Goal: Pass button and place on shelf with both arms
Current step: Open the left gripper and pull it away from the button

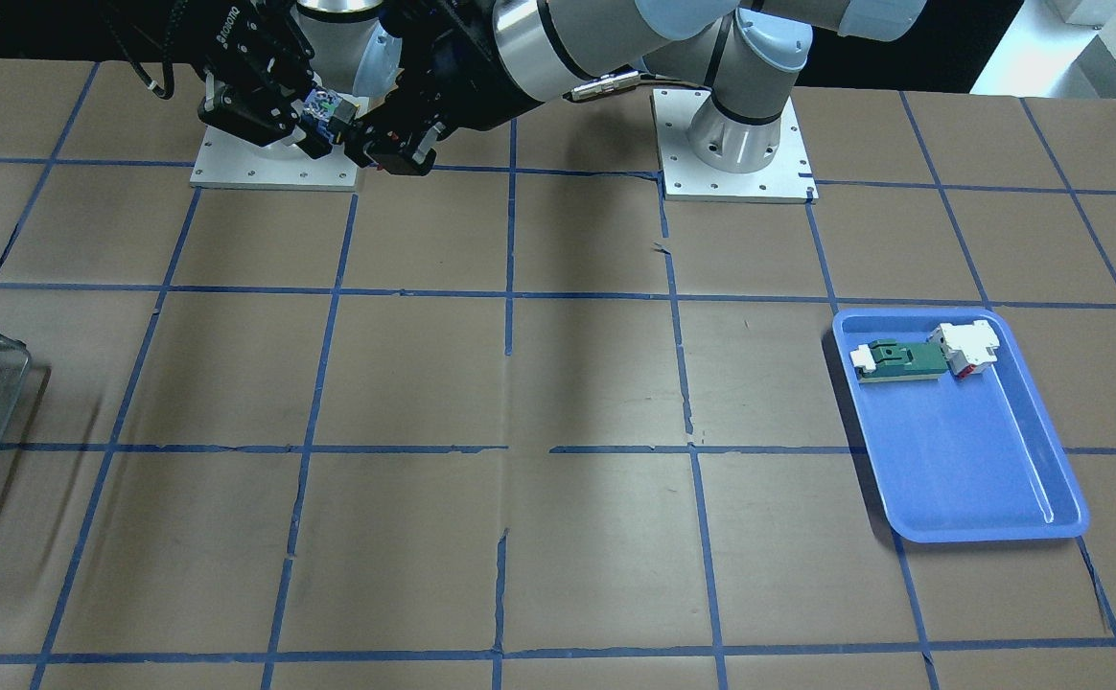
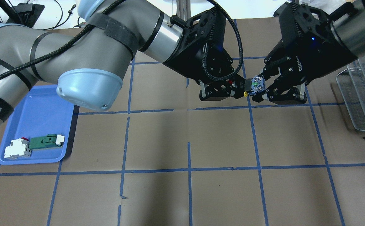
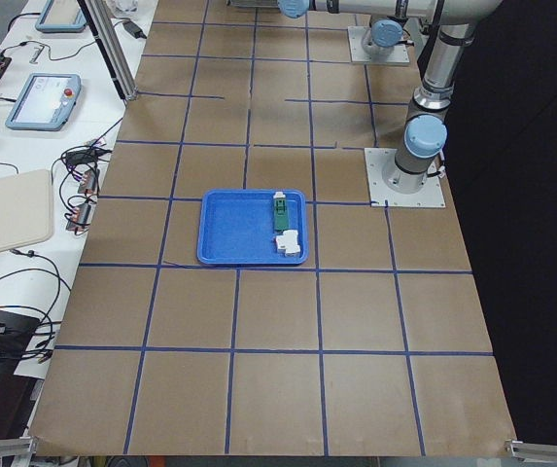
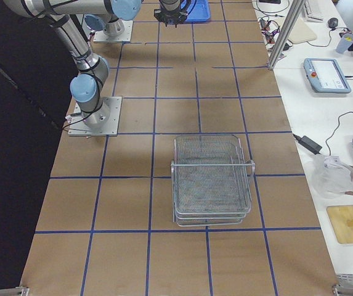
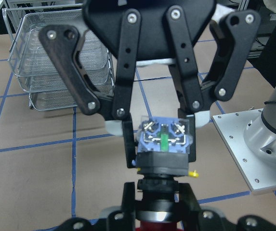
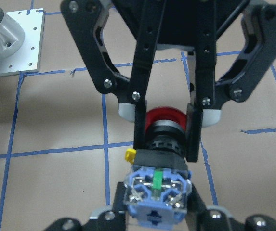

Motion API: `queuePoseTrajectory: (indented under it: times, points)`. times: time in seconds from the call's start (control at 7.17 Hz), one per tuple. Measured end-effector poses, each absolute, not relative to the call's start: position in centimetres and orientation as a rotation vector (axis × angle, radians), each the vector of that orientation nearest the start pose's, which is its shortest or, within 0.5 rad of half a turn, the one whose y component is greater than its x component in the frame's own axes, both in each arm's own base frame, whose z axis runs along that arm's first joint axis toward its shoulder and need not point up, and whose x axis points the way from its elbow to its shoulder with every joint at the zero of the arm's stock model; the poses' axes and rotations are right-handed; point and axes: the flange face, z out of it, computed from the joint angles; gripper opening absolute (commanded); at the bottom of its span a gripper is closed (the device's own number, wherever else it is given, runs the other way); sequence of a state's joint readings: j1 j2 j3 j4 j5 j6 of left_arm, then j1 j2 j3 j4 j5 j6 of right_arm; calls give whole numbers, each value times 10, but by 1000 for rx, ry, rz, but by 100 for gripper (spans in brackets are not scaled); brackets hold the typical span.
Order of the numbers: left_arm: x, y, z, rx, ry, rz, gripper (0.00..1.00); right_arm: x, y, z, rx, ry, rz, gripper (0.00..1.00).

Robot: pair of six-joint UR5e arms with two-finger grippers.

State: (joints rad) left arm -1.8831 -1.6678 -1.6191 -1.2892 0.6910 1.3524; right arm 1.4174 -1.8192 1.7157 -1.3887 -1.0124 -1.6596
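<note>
Button (image 2: 255,84) hung above the table (image 2: 220,141) in your overhead view, the left gripper (image 2: 237,88) clamped on its black collar and the right gripper (image 2: 264,87) clamped on its blue base. Your left wrist camera showed the right fingers (image 5: 128,144) pressed against that base, the shelf (image 5: 56,62) behind. Your right-side camera showed the shelf (image 4: 212,179) standing well apart from both grippers.

- The left arm (image 2: 107,40) came in from its own side, forearm slanting forward and down, wrist turned so the left tool (image 2: 237,88) pointed sideways.
- The right arm (image 2: 355,28) mirrored it, the right tool (image 2: 262,87) pointing back at its partner.
- The two tools met tip to tip, held aloft.
- The left tool's fingers gripped the button (image 2: 255,84) at its black collar.
- The right tool's fingers gripped its blue base.
</note>
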Motion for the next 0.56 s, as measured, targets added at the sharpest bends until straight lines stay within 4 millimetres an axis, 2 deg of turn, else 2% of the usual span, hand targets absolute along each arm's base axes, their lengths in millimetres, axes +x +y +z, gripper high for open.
queuePoseTrajectory:
  times: [0.28, 0.56]
  points:
    - [-364, -446, 483, -1763, -1556, 680, 96, 126, -401, 524, -1802, 1992, -540, 0]
    - [-362, -443, 490, -1693, -1619, 653, 100, 127, -397, 527, -1792, 2006, -542, 0]
